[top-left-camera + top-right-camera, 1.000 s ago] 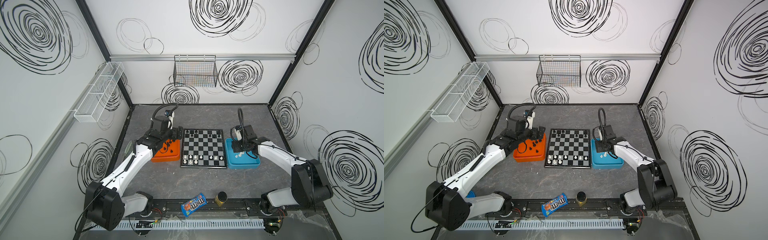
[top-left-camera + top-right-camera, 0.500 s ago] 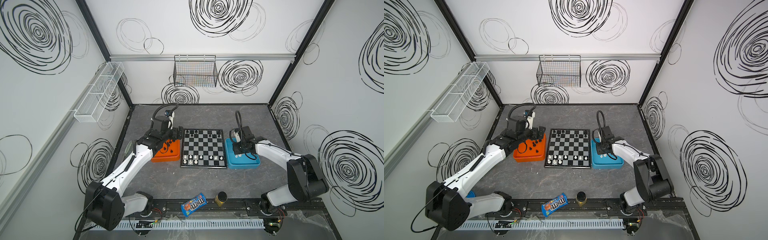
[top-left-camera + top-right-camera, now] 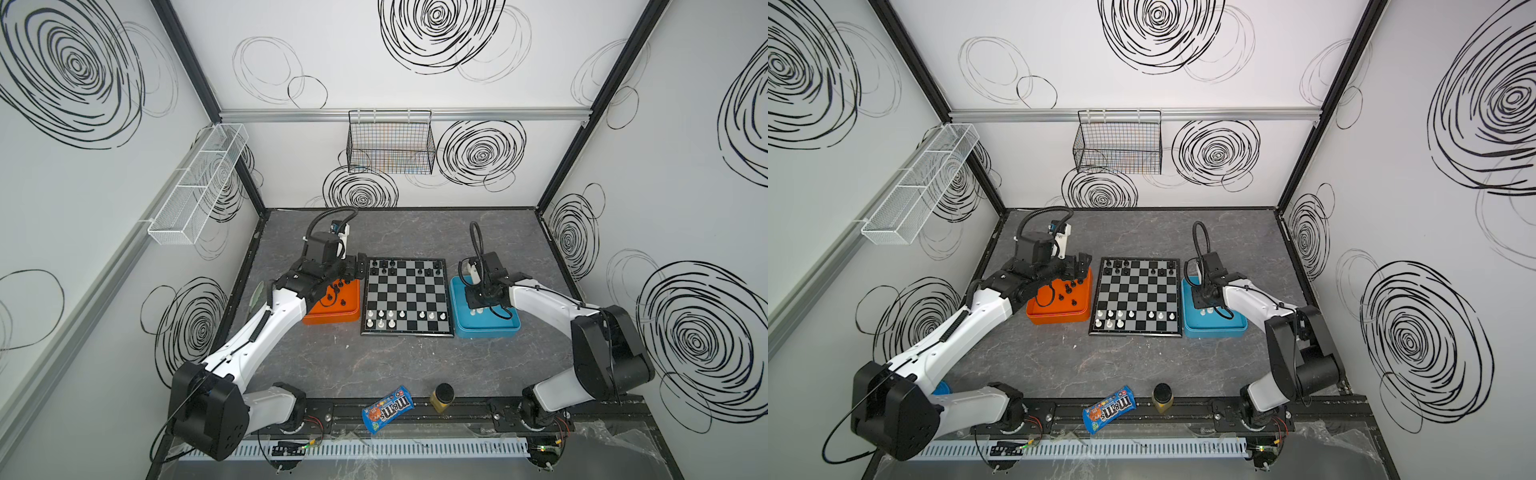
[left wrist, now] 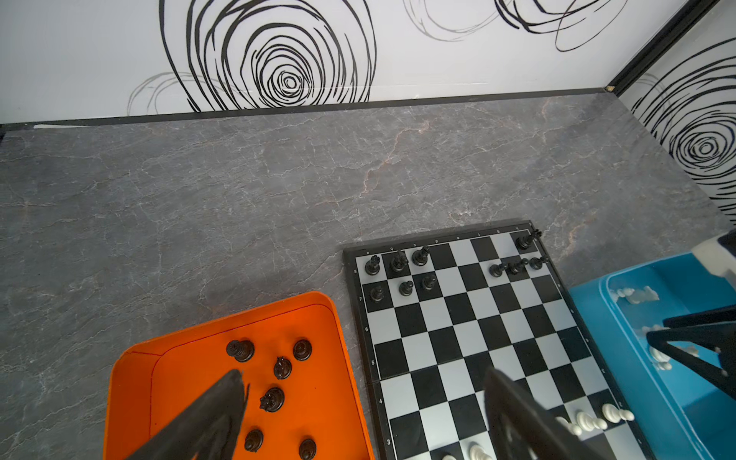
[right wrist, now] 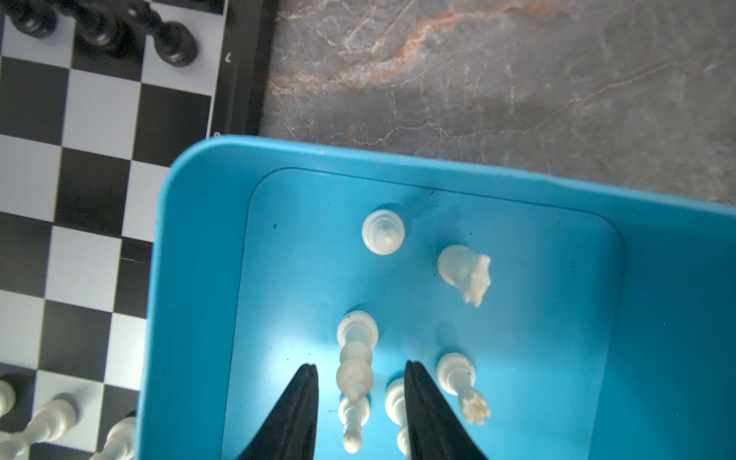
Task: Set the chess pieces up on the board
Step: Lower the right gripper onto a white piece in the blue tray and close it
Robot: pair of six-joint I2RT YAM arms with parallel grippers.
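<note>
The step in hand looks like a pick from the blue tray point(image 3: 498, 330), which sits right of the board point(image 3: 406, 297) at centre frame on the bench point(image 3: 374, 365). The right gripper point(image 5: 360, 366) is down in that tray. Its jaws are apart and straddle several white pieces point(image 5: 355, 358), with none clamped yet. Black pieces point(image 3: 384, 266) line the board's upper edge and more white ones its lower. Next, I judge, the gripper must close on one piece only and lift straight up. The left gripper point(image 4: 363, 374) hangs wide apart and empty over the upper right corner of the orange tray point(image 3: 332, 318).
</note>
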